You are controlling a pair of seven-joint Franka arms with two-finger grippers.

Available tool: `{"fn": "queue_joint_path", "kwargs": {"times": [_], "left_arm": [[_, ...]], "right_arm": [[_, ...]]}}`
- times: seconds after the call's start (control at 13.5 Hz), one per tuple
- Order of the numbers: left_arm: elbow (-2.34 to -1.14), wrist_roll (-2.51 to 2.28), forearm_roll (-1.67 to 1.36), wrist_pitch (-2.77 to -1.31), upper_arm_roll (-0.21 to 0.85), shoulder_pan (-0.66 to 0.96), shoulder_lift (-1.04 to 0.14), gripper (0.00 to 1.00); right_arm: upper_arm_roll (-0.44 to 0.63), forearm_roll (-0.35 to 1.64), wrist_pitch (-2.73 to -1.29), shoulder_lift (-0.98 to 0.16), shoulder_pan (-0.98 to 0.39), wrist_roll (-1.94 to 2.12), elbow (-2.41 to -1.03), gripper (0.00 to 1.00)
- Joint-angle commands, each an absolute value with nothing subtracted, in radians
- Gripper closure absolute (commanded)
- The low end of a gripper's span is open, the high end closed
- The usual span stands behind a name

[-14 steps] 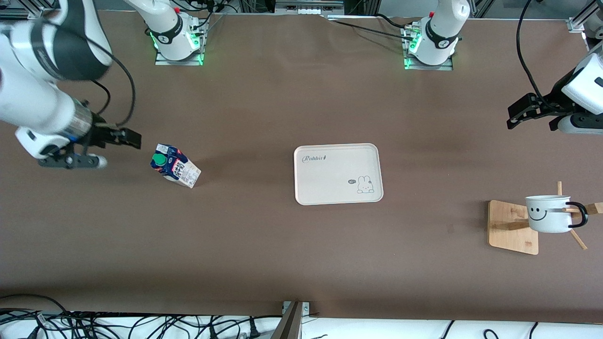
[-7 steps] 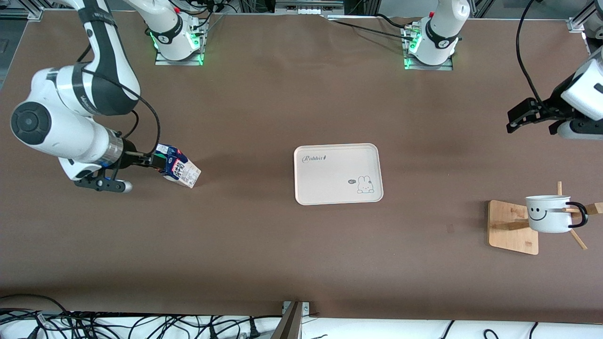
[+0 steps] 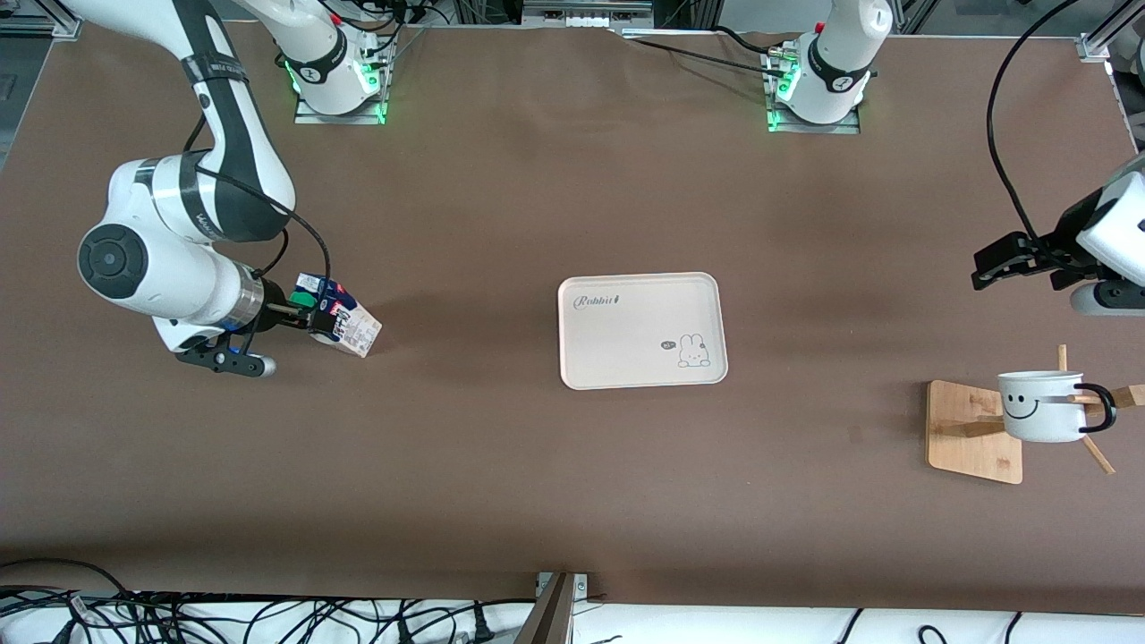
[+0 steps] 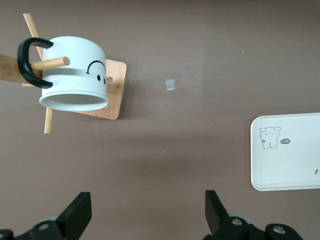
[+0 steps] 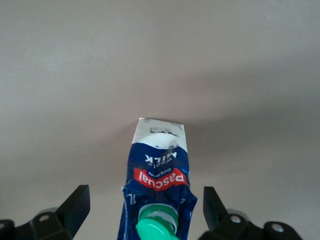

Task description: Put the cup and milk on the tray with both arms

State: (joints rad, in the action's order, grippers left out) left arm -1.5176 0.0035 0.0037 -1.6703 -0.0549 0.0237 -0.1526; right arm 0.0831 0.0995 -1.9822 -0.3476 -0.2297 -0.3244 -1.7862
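Note:
The milk (image 3: pixel 344 324), a blue and white carton with a green cap, sits toward the right arm's end of the table. My right gripper (image 3: pixel 300 313) is open at its cap end. In the right wrist view the milk (image 5: pixel 160 160) lies between the fingers (image 5: pixel 75 205) of that gripper (image 5: pixel 145 206), with a gap on each side. The cream tray (image 3: pixel 640 358) is mid-table and bare. The white smiley cup (image 3: pixel 1042 410) hangs on a wooden stand (image 3: pixel 966 438). My left gripper (image 3: pixel 1006 266) is open and empty, above the table near the stand. The left wrist view shows the cup (image 4: pixel 75 75), the tray (image 4: pixel 287 160) and the open left gripper (image 4: pixel 146 212).
The stand's pegs (image 3: pixel 1096 456) stick out around the cup. A small pale patch (image 4: pixel 170 84) lies on the table between the stand and the tray. Cables run along the table edge nearest the front camera (image 3: pixel 268 617).
My right arm has swung in toward the milk, and its open fingers now flank the cap end. My left gripper has shifted a little toward the cup's stand.

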Motion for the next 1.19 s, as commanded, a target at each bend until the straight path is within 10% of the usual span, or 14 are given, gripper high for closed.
{"fn": "queue_joint_path", "kwargs": {"times": [0.0, 0.3, 0.67, 1.11], "left_arm": [[-1.494, -0.023, 0.009, -1.658, -0.051, 0.002, -0.17, 0.0], [-1.589, -0.213, 0.014, -1.751, -0.043, 0.0, -0.125, 0.0], [-1.877, -0.343, 0.012, -2.106, -0.041, -0.003, 0.009, 0.0], [-2.132, -0.528, 0.009, -2.57, -0.041, -0.051, 0.049, 0.0]], "right_arm": [[0.086, 0.112, -1.996, -0.314, -0.233, -0.364, -1.845, 0.0], [0.087, 0.114, -1.993, -0.299, -0.233, -0.367, -1.887, 0.02], [0.086, 0.114, -1.982, -0.296, -0.233, -0.367, -1.885, 0.54], [0.028, 0.114, -1.887, -0.298, -0.242, -0.361, -1.767, 0.58]]}}
